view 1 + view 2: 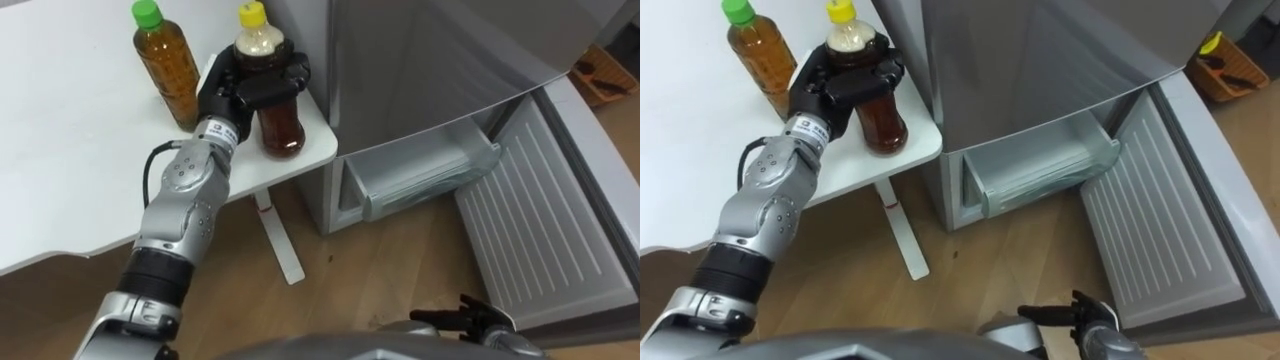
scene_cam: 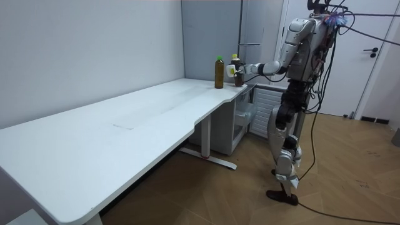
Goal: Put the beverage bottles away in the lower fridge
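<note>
A brown drink bottle with a yellow cap (image 1: 281,127) stands upright at the corner of the white table (image 1: 60,150), close to the fridge. My left hand (image 1: 246,86) is shut round its upper body. A second bottle with amber drink and a green cap (image 1: 168,66) stands just left of it, close to my hand's back. The lower fridge compartment (image 1: 420,175) stands open, a pale drawer showing inside. My right hand (image 1: 462,321) hangs low in front of the fridge, fingers relaxed and holding nothing. In the room view I stand at the table's far end, left arm (image 2: 259,67) stretched to the bottles.
The lower fridge door (image 1: 545,235) is swung wide to the right, its ribbed inner side facing up. The grey upper fridge front (image 1: 430,60) rises beside the table corner. An orange box (image 1: 606,80) lies on the wooden floor at far right. The table leg (image 1: 278,240) stands below the corner.
</note>
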